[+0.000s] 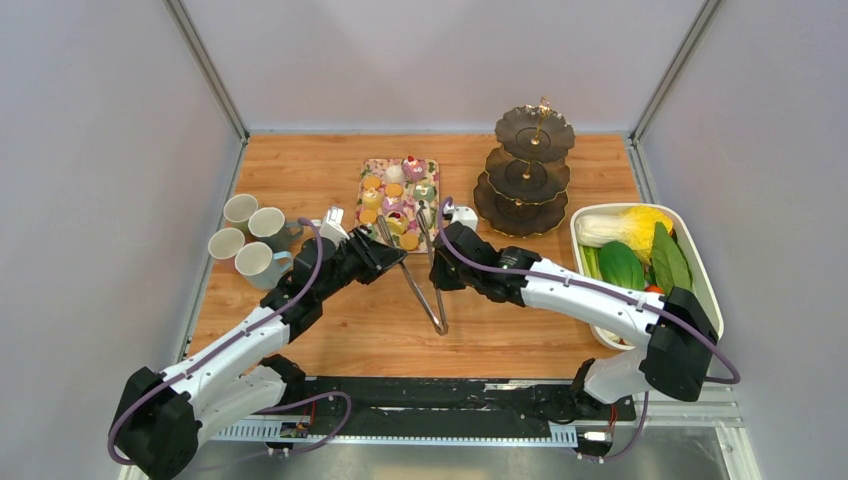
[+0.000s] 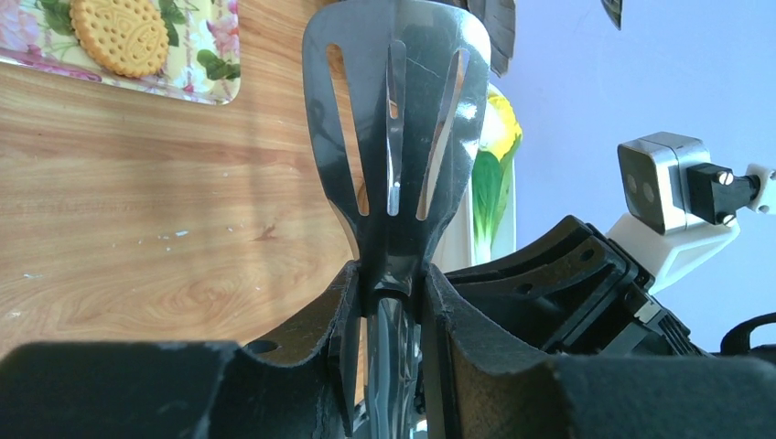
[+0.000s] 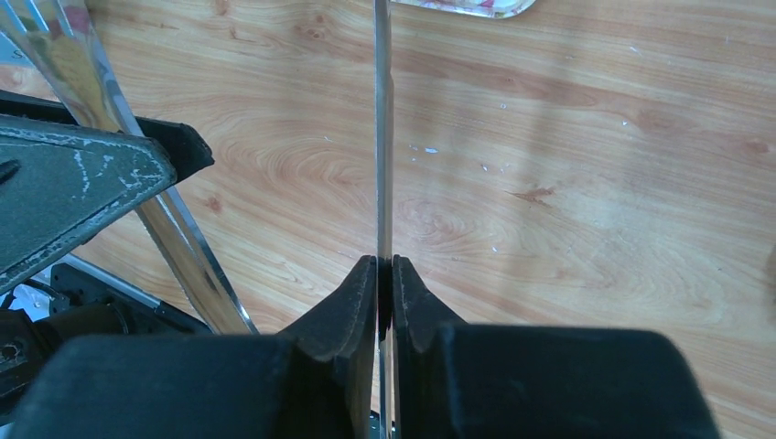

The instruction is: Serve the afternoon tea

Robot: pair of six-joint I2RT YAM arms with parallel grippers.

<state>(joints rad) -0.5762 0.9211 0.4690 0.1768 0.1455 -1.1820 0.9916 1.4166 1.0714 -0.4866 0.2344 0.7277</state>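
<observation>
Cakes (image 1: pixel 397 198) lie just ahead. Left gripper (image 2: pixel 389 297) and right gripper (image 3: pixel 384 291) each clamp one tongs (image 1: pixel 440 322) arm; I must level both tips and close evenly on one cake.

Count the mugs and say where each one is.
4, clustered at the left edge of the table: back-left mug, back-right mug, front-left mug, front-right mug. None appears hidden.
</observation>
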